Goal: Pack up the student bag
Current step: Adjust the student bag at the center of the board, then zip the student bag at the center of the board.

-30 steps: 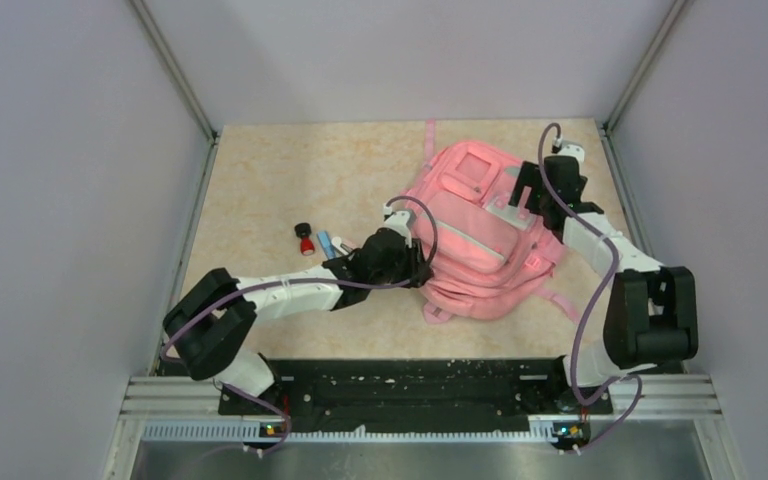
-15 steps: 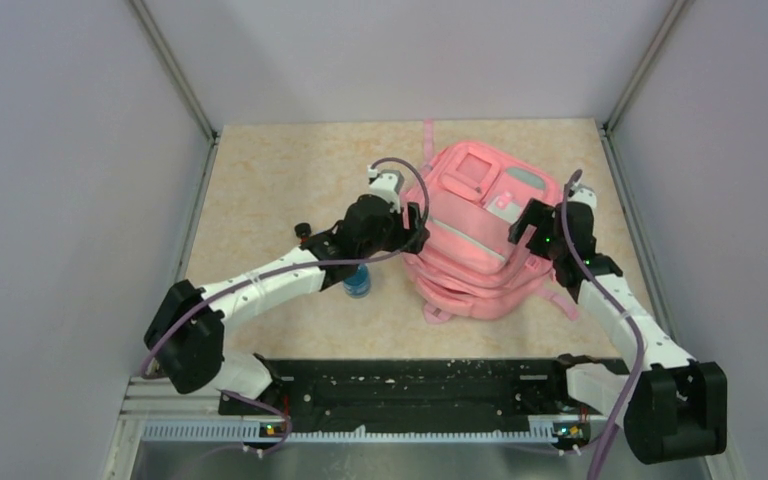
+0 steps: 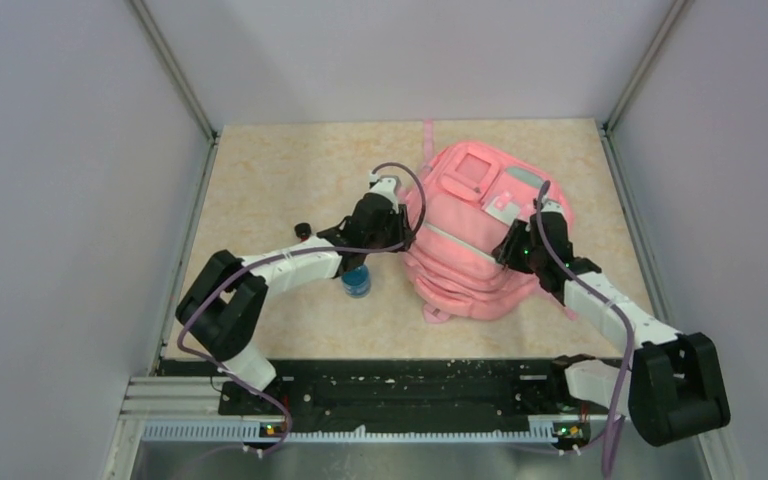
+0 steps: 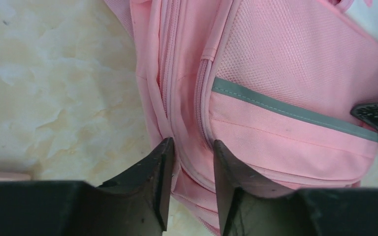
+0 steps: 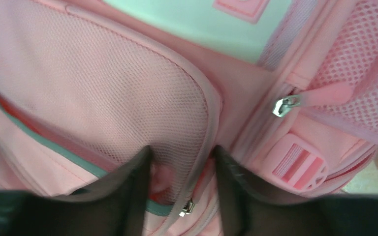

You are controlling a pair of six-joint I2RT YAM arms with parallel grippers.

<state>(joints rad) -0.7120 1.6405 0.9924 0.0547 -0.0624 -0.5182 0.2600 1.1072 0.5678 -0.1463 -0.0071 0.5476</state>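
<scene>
1. The left tool (image 4: 192, 143) has its two fingers drawn close on either side of a ridge of pink fabric beside a zip line. They look clamped on that fold, both pressing into the cloth.
2. The right tool (image 5: 181, 149) looks likewise closed on fabric. The lower edge of a mesh pocket (image 5: 103, 98) bunches between its fingers, and a small metal zip pull (image 5: 187, 209) hangs just below them.
3. Both holds are on the student bag (image 3: 465, 235), which lies flat on the right half of the desk (image 3: 280, 170) with its front pockets facing up. The left tool is at the bag's left side and the right tool is at its right side.
4. Near the left arm, a small blue object (image 3: 357, 284) stands on the desk just left of the bag. It is outside the bag.
5. My judgement is that the step in hand is getting the bag open or steadied, and no packing has begun.
6. The next move probably calls for one tool to hold the fabric taut while the other finds the zip pull. The soft cloth may slide or bunch instead of parting, so the pull should run along the zip line.
</scene>
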